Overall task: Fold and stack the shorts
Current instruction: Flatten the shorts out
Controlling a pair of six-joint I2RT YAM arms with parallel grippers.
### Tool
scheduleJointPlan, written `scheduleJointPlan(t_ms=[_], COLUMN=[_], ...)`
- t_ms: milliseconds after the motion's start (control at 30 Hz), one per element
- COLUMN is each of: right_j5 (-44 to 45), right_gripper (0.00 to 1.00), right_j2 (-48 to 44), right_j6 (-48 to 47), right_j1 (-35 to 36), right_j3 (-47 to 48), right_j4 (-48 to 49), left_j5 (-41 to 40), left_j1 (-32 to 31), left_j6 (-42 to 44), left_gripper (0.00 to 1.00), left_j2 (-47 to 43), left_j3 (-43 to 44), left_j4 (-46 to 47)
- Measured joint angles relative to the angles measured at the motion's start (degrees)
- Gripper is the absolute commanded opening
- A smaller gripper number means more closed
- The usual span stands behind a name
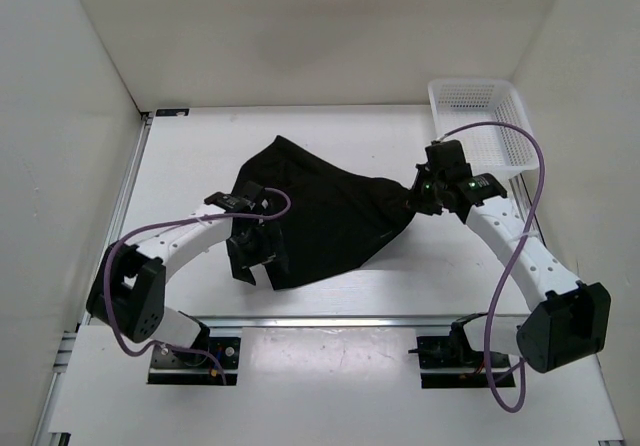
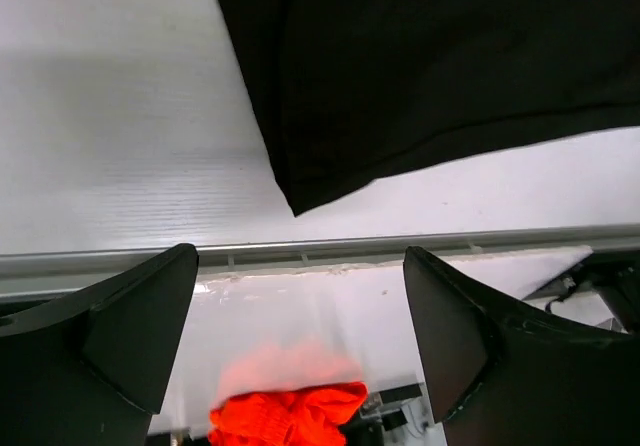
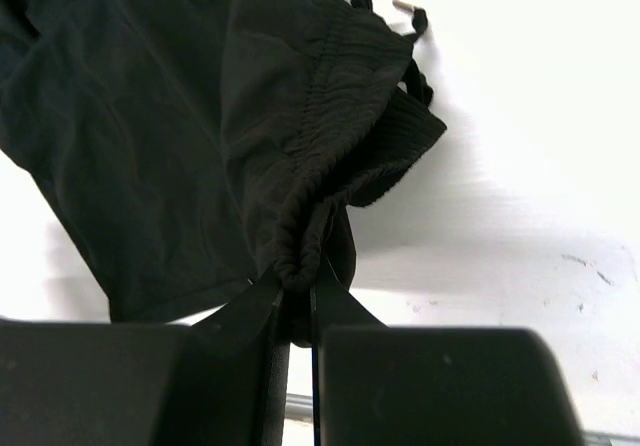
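The black shorts (image 1: 325,216) lie spread across the middle of the white table. My right gripper (image 1: 415,204) is shut on their gathered waistband (image 3: 330,181) at the right end, holding it pinched and bunched between the jaws. My left gripper (image 1: 255,256) hovers over the shorts' near-left corner, open, with nothing between its fingers (image 2: 150,316). In the left wrist view the shorts' corner (image 2: 300,201) hangs just beyond the fingertips, apart from them. A drawstring (image 3: 415,21) trails off the waistband.
A white basket (image 1: 478,116) stands at the far right corner. White walls close in the table on three sides. A metal rail (image 2: 400,248) runs along the table's near edge. Something bright orange (image 2: 285,416) lies below that edge.
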Motion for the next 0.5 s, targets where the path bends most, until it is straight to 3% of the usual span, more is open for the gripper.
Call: scheduleJointPlan(t_ms=[133,167,200,300,500], right_j5=[0.0,0.02,0.24,0.87,2.14], right_gripper=[0.0,0.0,0.0,0.0,0.0], right_j2=[-1.25,-1.62,-2.12,-4.09,-7.5], right_j6=[0.02,0.02,0.04,0.15,0.22], right_j1=[0.13,0.13,0.13,0.17,0.11], right_j3=[-1.73,-2.05,-2.38,-3.48,-5.29], right_j4=[-0.52,-0.55,-0.66,-0.85,-1.49], left_j5=[0.09,0.09,0.04,-0.9,-1.64], left_j1=[-1.11,-1.18,-1.22,-1.25,-1.33], left_j6=[-2.25,-2.56,-2.75,-3.15,-3.1], left_gripper=[0.86,0.82,0.71,0.62,0.69], left_j2=[1.42,1.97,2.67,5.88,10.47], left_j3=[-0.83,-0.83,-0.83,-0.81,0.35], left_j4=[2.08,3.15,3.93,6.08,7.89])
